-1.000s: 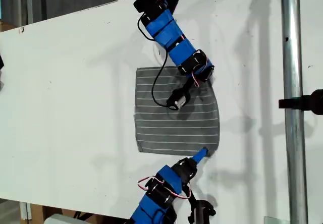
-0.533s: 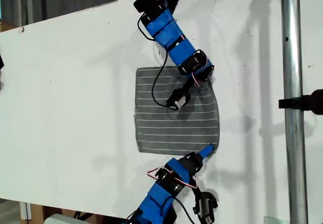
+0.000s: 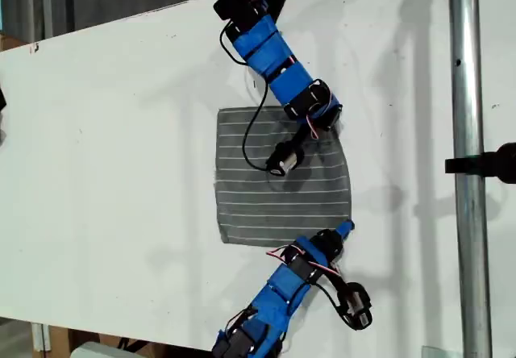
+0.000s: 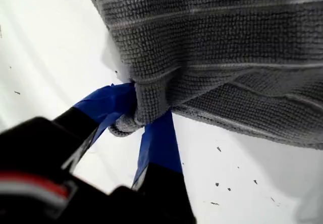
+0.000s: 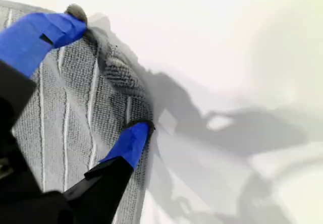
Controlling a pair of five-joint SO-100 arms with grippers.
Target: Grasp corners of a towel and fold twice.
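White table (image 3: pixel 121 172) fills most of the ext. view, w/ a metal pole (image 3: pixel 468 172) upright on the ext. view's right.

Towel (image 3: pixel 282 205) lies flat mid-table, dark grey w/ thin white stripes, roughly square, stripes running across the ext. view. Both arms meet it on the edge toward the ext. view's right.

Your first arm comes in from the bottom of the ext. view. My first gripper (image 3: pixel 343 231) is at the towel's lower-right corner (image 4: pixel 139 108) as the ext. view shows it. In the first wrist view the two blue fingers are closed narrow on that corner, cloth bunched into a small wad between them. The towel edge there looks raised off the table, shadow under it.

Your second arm reaches down from the top of the ext. view, its black cable draped over the towel. My second gripper (image 3: pixel 326 120) sits at the upper-right corner in the ext. view. In the second wrist view its fingers (image 5: pixel 128 143) are spread apart, both tips on the cloth by the edge, a wrinkled ridge of towel between them, not pinched.
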